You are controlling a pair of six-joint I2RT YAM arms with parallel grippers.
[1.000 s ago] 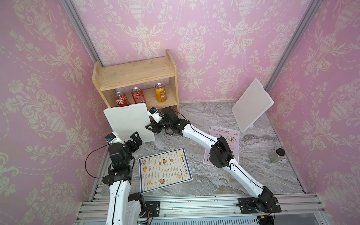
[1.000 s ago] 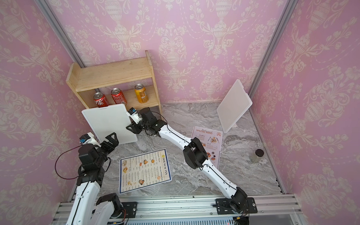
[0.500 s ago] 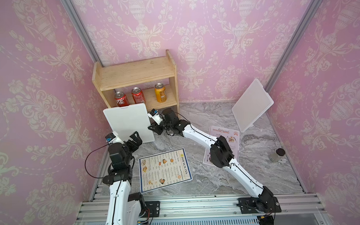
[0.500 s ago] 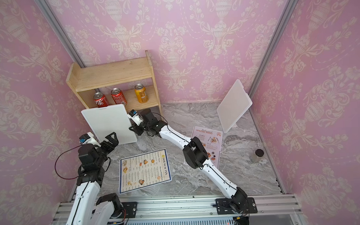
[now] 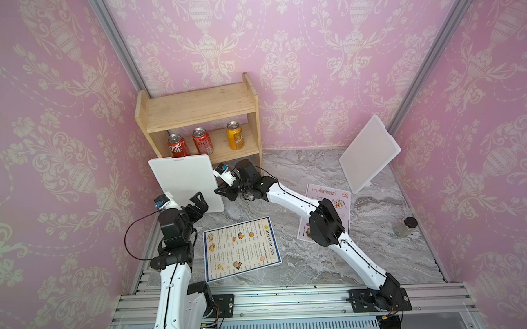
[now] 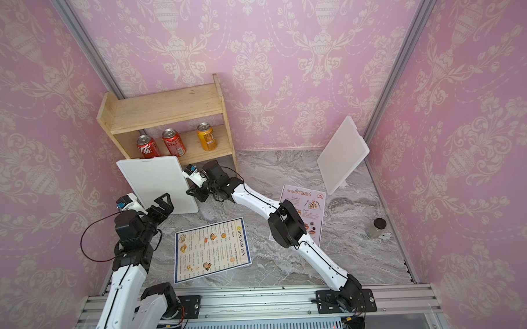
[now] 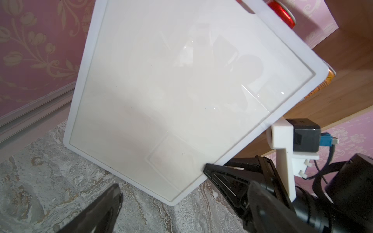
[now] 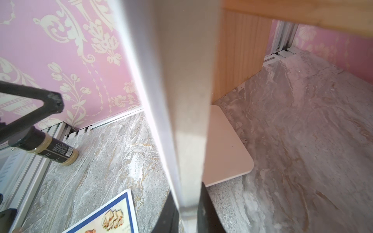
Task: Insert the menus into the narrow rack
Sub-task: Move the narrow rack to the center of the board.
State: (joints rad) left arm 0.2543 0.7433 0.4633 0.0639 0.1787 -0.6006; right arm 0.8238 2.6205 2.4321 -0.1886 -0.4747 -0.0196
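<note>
The white board (image 5: 181, 180), seemingly the rack, is clamped by the right gripper (image 5: 220, 192) and should be held steady. The left gripper (image 5: 198, 200) is spread wide. The blue menu (image 5: 241, 247) and pale menu (image 5: 328, 194) are seen flat on the table (image 5: 379, 227).

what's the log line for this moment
right gripper: shut on board edge | left gripper: open, by board | blue menu, pale menu: flat on table

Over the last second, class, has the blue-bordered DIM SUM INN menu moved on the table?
No. The DIM SUM INN menu lies flat at the same spot and angle, its near corner just as close to the front metal rail.
</note>
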